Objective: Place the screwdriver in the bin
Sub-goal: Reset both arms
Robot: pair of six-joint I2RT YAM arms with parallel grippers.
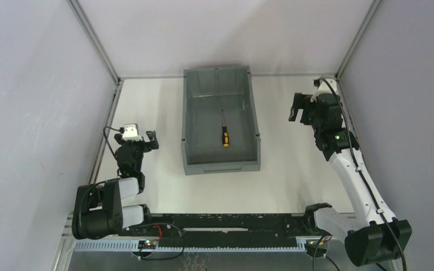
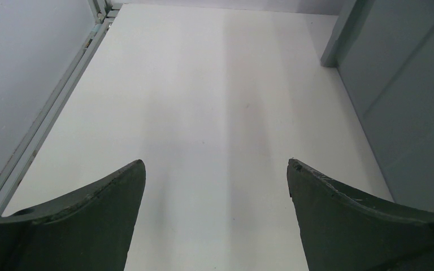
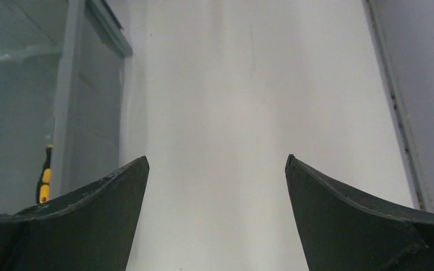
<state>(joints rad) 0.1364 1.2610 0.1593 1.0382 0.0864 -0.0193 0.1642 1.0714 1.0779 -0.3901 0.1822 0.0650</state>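
Observation:
The screwdriver (image 1: pixel 225 132), with a black-and-yellow handle and a thin dark shaft, lies on the floor of the grey bin (image 1: pixel 192 141), its handle toward the near wall. Its handle also shows in the right wrist view (image 3: pixel 44 179) over the top edge of the bin's wall (image 3: pixel 93 107). My left gripper (image 1: pixel 145 139) is open and empty over the bare table left of the bin; its fingers spread wide in the left wrist view (image 2: pixel 216 169). My right gripper (image 1: pixel 300 107) is open and empty, raised to the right of the bin; in the right wrist view (image 3: pixel 217 164) nothing lies between its fingers.
The bin's outer wall (image 2: pixel 407 96) stands at the right in the left wrist view. Enclosure walls with metal frame posts (image 1: pixel 93 39) close in the white table on three sides. A black rail (image 1: pixel 226 221) runs along the near edge between the arm bases.

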